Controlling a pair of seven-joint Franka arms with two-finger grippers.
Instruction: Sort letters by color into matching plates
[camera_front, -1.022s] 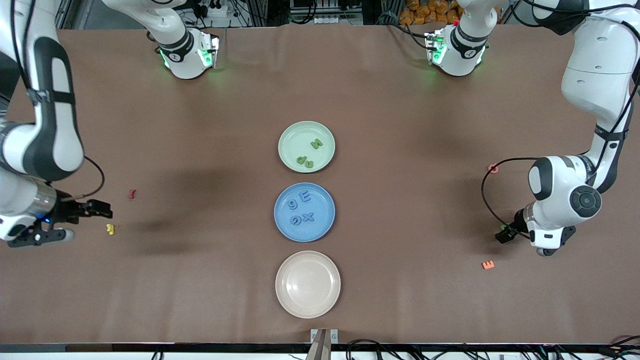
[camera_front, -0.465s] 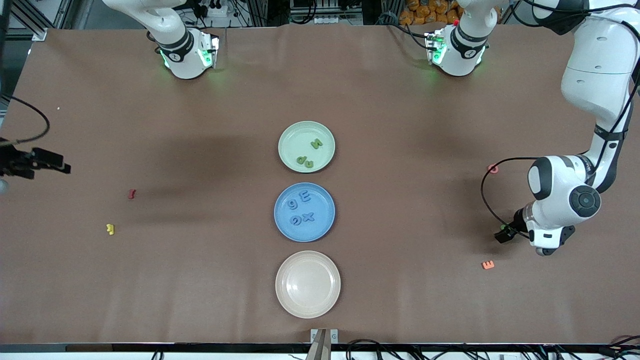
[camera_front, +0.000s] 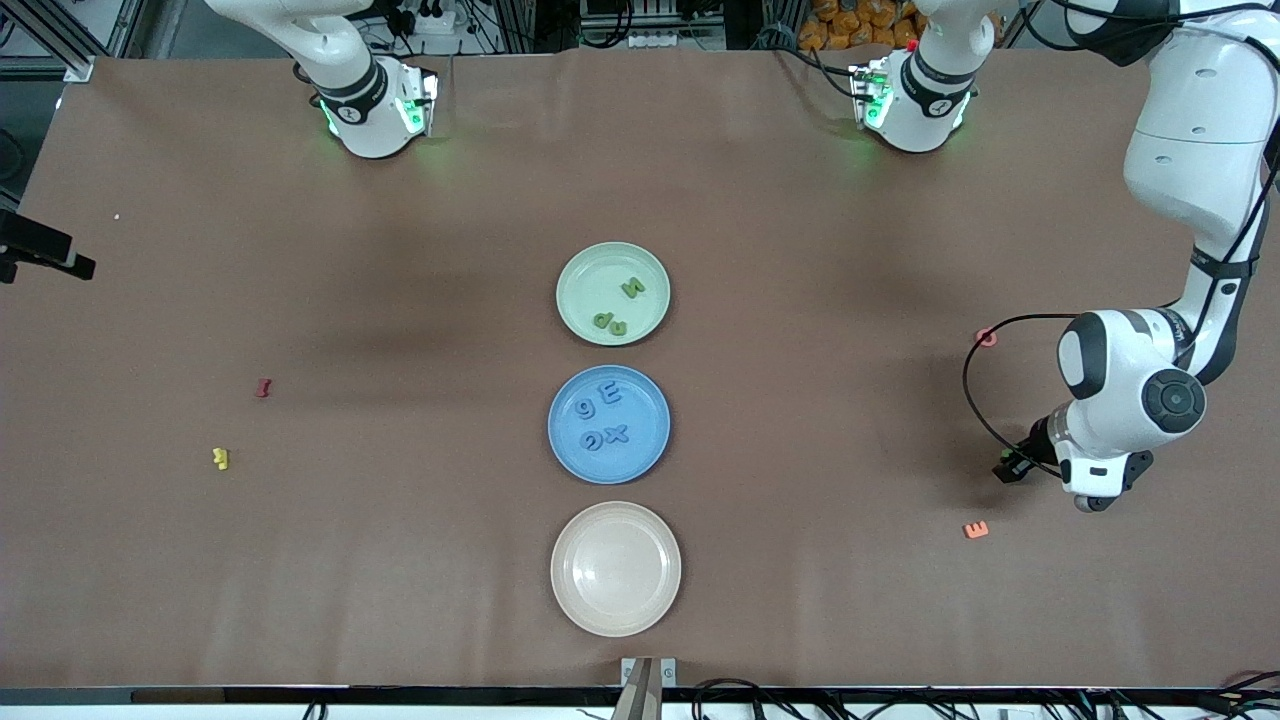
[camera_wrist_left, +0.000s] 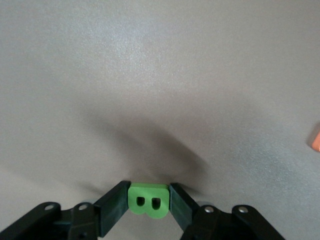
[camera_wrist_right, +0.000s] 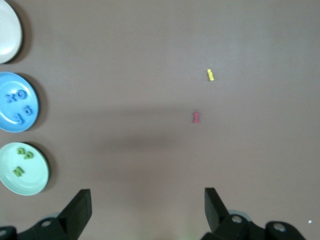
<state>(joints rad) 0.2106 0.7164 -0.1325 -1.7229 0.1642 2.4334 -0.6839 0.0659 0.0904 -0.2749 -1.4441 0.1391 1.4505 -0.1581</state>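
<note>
So my left gripper (camera_wrist_left: 148, 212) is down at the table toward the left arm's end, and its two black fingers (camera_wrist_left: 112, 207) are pressed against either side of a little green letter B (camera_wrist_left: 148, 201). The B sits right between the fingertips, flat faces squeezed, so I'd call that a grip. From the front camera the wrist hides most of it; I only catch a speck of green at the tip (camera_front: 1007, 457), so I can't say from there whether the letter has left the table.

Close to that gripper, an orange letter E (camera_front: 976, 530) lies a bit nearer the front camera, and a pink ring-shaped letter (camera_front: 987, 338) lies farther from it, near the cable loop.

My right gripper (camera_wrist_right: 146, 210) is pulled off to the right arm's end, up high with its fingers spread wide and nothing between them. A dark red letter (camera_front: 264, 387) and a yellow letter (camera_front: 221, 459) lie on the table at that end, well apart from it.

Down the middle sit the three plates: the green plate (camera_front: 585, 298) with three green letters (camera_front: 619, 309), the blue plate (camera_front: 570, 440) with four blue letters (camera_front: 601, 418), and the beige plate (camera_front: 615, 569) nearest the front camera.
</note>
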